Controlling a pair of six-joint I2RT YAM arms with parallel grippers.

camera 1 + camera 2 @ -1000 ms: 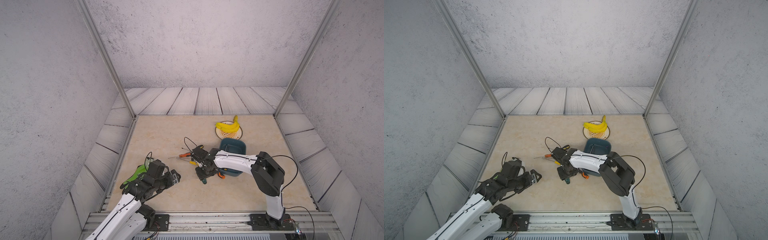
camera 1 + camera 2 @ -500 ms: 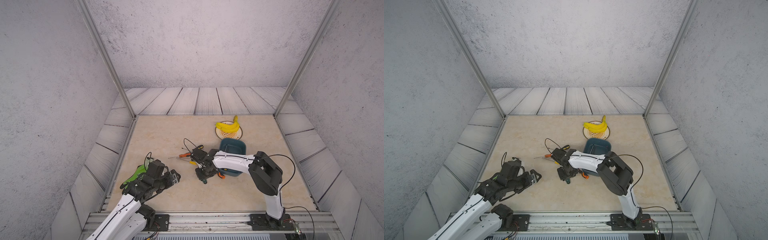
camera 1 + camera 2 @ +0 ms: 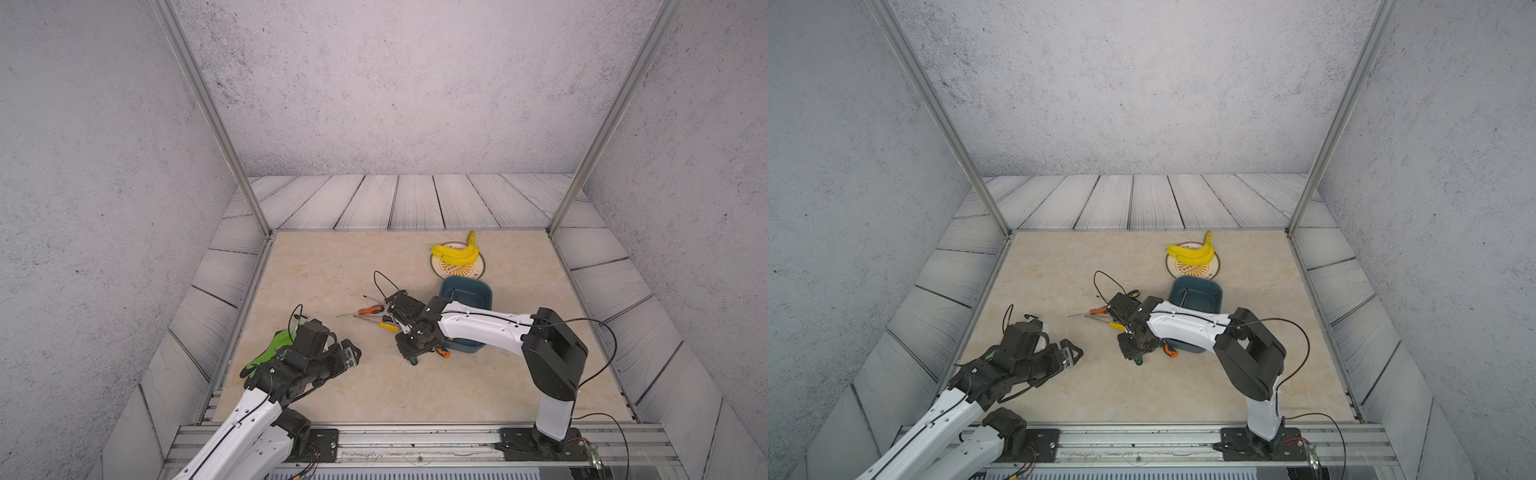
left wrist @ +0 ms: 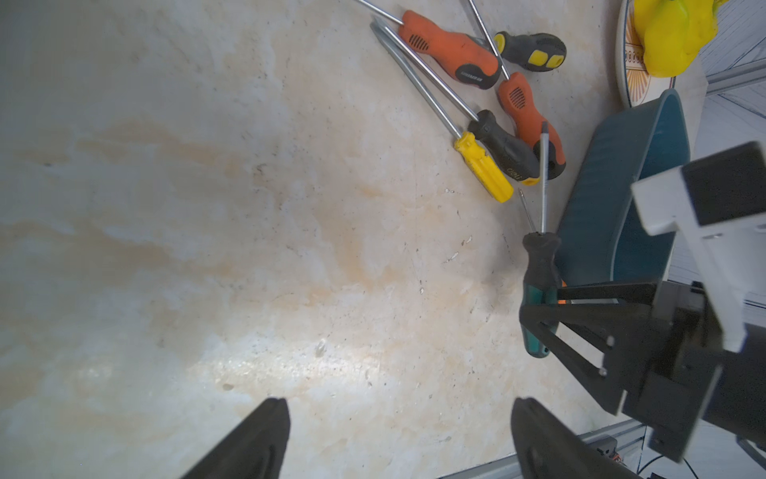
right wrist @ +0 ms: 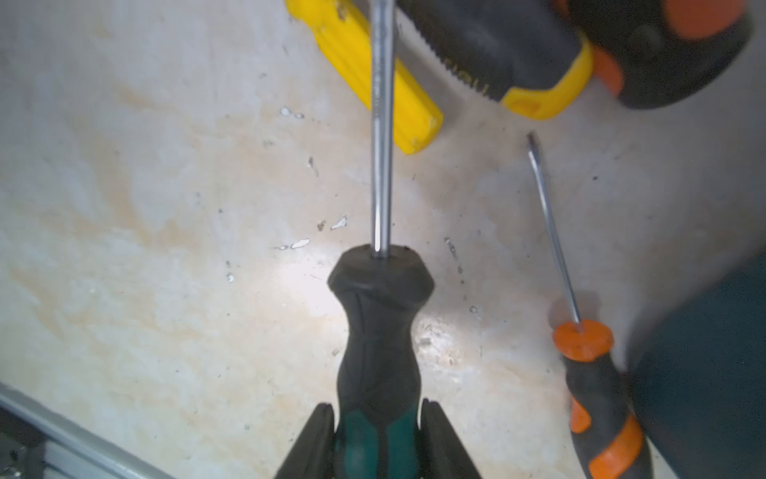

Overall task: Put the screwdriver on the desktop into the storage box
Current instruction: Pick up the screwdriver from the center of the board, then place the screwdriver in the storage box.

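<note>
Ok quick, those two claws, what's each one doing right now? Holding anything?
Left gripper: open, holding nothing.
Right gripper: closed on the handle of the green-and-black screwdriver.

Back right of the bench, bananas sit on a plate; the storage box is just in front of it. A screwdriver cluster lies left of the box. A lone screwdriver lies beside the box's near-left corner, next to the held screwdriver between the right gripper fingers. The left gripper is front left, well apart.
</note>
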